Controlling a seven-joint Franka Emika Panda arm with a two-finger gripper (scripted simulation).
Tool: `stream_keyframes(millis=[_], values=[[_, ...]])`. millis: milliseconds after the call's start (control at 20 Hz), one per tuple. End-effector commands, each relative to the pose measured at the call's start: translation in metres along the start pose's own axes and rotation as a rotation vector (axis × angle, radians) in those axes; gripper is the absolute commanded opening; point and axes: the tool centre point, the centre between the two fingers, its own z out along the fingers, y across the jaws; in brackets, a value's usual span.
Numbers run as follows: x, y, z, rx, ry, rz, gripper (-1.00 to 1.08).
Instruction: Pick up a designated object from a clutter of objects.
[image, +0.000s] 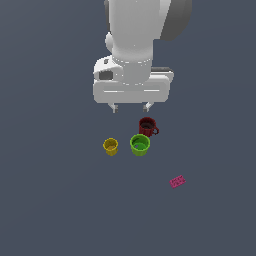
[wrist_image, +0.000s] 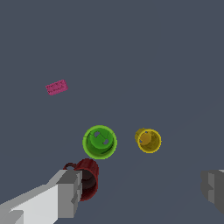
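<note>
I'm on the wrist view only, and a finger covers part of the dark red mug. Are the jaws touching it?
Observer: No. The exterior view shows the open jaws apart from the dark red mug.
Operator: Is the yellow cup upright?
Observer: Yes, the yellow cup stands upright, apart from the green cup on the exterior view's right of it.
Operator: Which way is the mug handle?
Observer: Toward the exterior view's right.

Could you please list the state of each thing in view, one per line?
hand: open, holding nothing, above the cups
yellow cup: upright, free, apart from the green cup
green cup: upright, beside the red mug
dark red mug: upright, handle toward the exterior view's right
pink block: lying flat, off on its own
</note>
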Motion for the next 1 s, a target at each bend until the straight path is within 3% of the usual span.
stream_keyframes(millis=[0, 450, 950], values=[[0.000, 0.000, 0.000, 0.000, 0.000, 0.000, 1.00], [-0.001, -0.017, 0.007, -0.010, -0.033, -0.016, 1.00], [0.001, -0.008, 0.025, -0.005, -0.031, -0.050, 1.00]])
